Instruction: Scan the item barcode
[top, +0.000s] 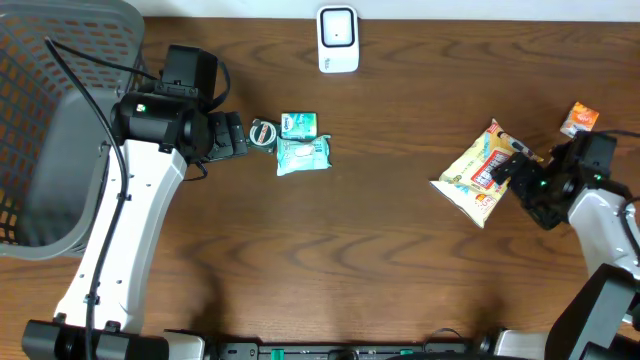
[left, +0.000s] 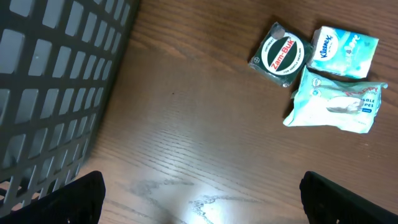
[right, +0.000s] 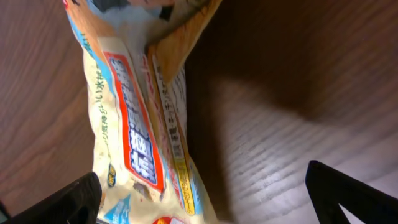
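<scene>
Right end effector (right: 205, 202): spread wide and empty. It hangs over the bag (right: 134, 124) with the bag between its fingers, nearer one than the other, a pose that looks lined up for a pinch.
Bag: the likely item to scan. It lies on the worktop (top: 400, 260), well to the right of the scanner (top: 338, 38) and nearer the robot. Its long seam faces the wrist camera, and no barcode can be made out there.
Left end effector (left: 202, 208): spread wide and empty, over bare worktop left of the scanner and nearer the robot. It points toward the tin (left: 280, 55), probably parked within reach of the next goods.
Tin, tissues (left: 346, 51), wipes (left: 336, 102): one close cluster just left of the scanner and nearer the robot. The tin sits against the tissues, with the wipes just beside both. All lie flat and unheld, seemingly waiting their turn.
Packet (top: 579, 119): small and orange, far right of the scanner, just beyond the right arm.
Basket (top: 50, 130): far left of the scanner, beside the left arm, probably where scanned goods go.
Scanner: at the far middle edge, between the two arms, so either could likely present an item.
Step judged: the grasp has not closed. The bag must be lifted and its code turned to the scanner.
Risk: the slack, crinkly bag may fold or slip in a narrow pinch.
</scene>
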